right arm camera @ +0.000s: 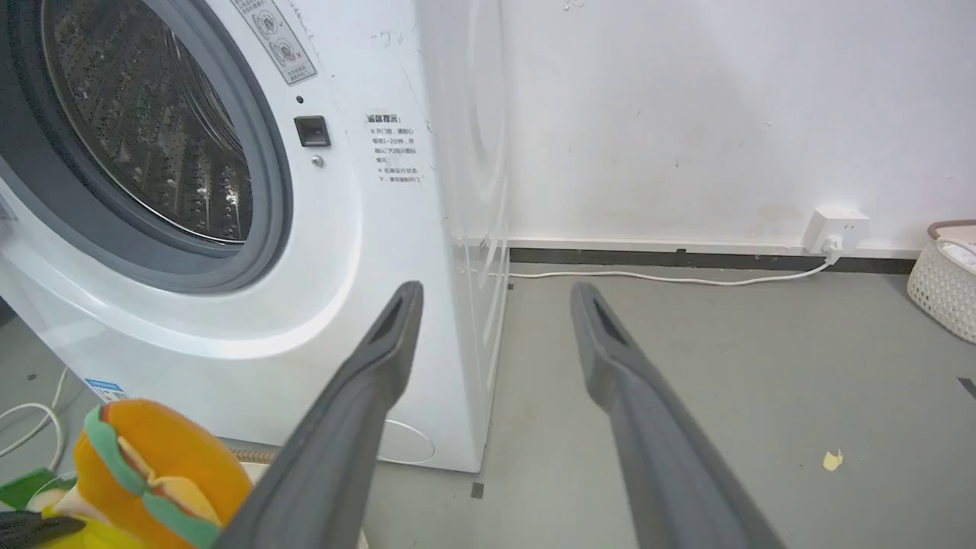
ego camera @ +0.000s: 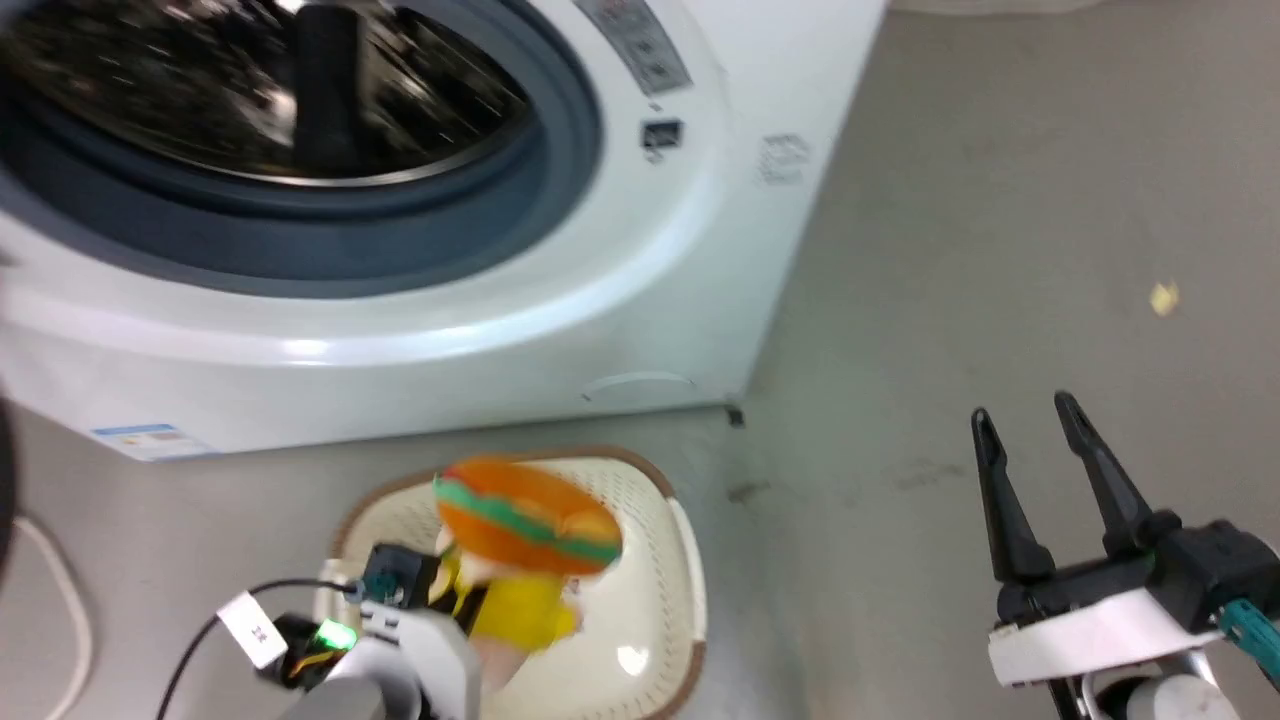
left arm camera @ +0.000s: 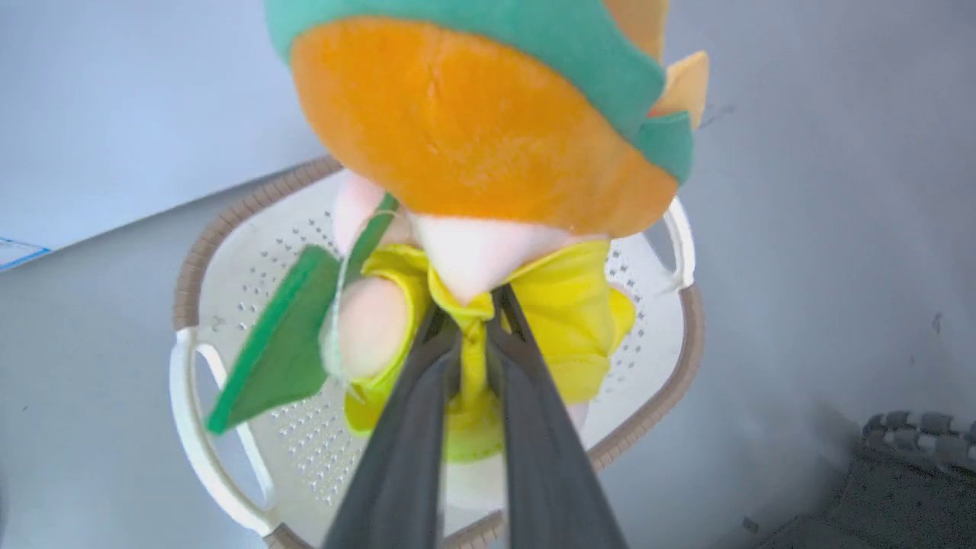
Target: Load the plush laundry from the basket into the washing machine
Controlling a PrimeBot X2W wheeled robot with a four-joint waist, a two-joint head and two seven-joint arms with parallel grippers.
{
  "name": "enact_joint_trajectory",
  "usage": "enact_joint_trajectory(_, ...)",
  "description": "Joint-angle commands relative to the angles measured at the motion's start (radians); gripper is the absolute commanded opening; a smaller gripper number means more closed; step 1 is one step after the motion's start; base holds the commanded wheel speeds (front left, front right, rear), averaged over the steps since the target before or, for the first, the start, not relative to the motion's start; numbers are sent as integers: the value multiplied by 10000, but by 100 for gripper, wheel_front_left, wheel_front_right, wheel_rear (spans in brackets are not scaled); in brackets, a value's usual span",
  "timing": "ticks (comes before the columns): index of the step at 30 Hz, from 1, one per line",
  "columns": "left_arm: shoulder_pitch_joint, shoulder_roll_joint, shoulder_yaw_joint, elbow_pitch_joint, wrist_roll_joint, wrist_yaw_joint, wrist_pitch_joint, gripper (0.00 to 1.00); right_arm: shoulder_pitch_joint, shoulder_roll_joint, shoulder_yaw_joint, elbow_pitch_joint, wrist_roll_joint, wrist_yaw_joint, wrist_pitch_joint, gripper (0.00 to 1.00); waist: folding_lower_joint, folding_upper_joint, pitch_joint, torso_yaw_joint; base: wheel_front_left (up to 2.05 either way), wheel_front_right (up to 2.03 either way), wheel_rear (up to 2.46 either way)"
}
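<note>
My left gripper point(left arm camera: 474, 305) is shut on the yellow cloth of the plush laundry point(left arm camera: 473, 130), a hamburger toy with an orange bun and green layer. The toy point(ego camera: 525, 525) hangs lifted above the cream basket point(ego camera: 660, 620) with its brown rim point(left arm camera: 229, 221). Behind it stands the white washing machine point(ego camera: 560, 330), its grey-ringed port point(ego camera: 300, 150) wide open onto the steel drum point(right arm camera: 152, 145). My right gripper point(ego camera: 1025, 425) stands open over the floor to the right, nothing between its fingers point(right arm camera: 381, 358). The toy point(right arm camera: 152, 473) also shows at the lower left of the right wrist view.
Grey floor lies right of the washer. A white cable point(right arm camera: 656, 278) runs along the wall to a socket block point(right arm camera: 835, 229). A white woven basket point(right arm camera: 945, 290) sits at the far right. A small yellow scrap point(ego camera: 1163, 297) lies on the floor.
</note>
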Motion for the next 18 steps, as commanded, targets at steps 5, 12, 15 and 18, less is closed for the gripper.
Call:
enact_joint_trajectory(5,1065,419,2280,-3312,786,878,-94,0,515,11,-166,-17,-68,-9,-45,100,3,0,-1181,1129,0,0,0)
enact_joint_trajectory(12,2012,312,5552,-7219,2363,1288,-95,0,452,11,30,-160,-238,-9,-45,100,3,0,-789,1274,0,0,0)
enact_joint_trajectory(15,1947,276,6685,-8342,2960,1200,-96,0,266,11,89,-209,-444,-9,-45,100,3,0,-287,1103,0,0,0)
enact_joint_trajectory(18,1585,376,7518,-8841,3310,1064,-96,0,42,11,98,-273,-485,-9,-45,100,3,0,273,855,0,0,0)
